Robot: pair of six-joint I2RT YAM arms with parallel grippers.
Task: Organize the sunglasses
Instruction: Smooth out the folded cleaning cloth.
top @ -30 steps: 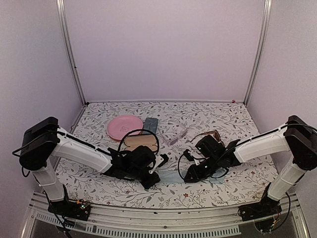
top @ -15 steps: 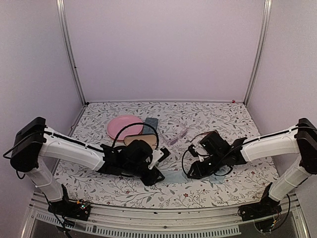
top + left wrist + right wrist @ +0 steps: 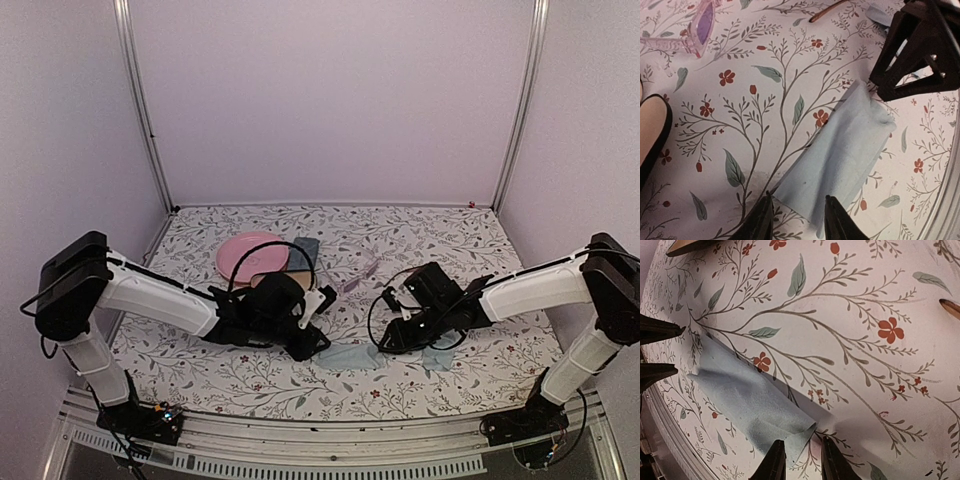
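Pale pink sunglasses (image 3: 695, 30): lying flat mid-counter, a little toward the far edge, untouched. They sit beyond the left hand (image 3: 796, 212), on its far side, and well apart from it.

Reddish-brown sunglasses (image 3: 827, 11): only one thin temple shows in the left wrist view, on the counter (image 3: 460, 240) just behind the right hand (image 3: 799, 455). The rest is hidden behind the right arm in the top view. Not gripped.

Both hands low over the near-middle of the counter, tips facing each other across one light blue cloth (image 3: 840, 150).
- Left hand: fingers narrowly parted, one corner of the cloth lying in the gap. Not clamped, as far as the wrist view shows.
- Right hand: fingers also narrowly parted, straddling the opposite folded corner of the same cloth. A gap shows on both sides.
- Cloth lies flat between the hands, slightly rumpled at the right hand's end.

Second light blue cloth (image 3: 437, 358): just right of the right hand, toward the near edge, partly under the arm.

Black oval case (image 3: 652, 132): open, tan inside, behind the left arm. Grey-blue case (image 3: 303, 248) and pink plate (image 3: 245, 255): farther back on the left half, side by side.
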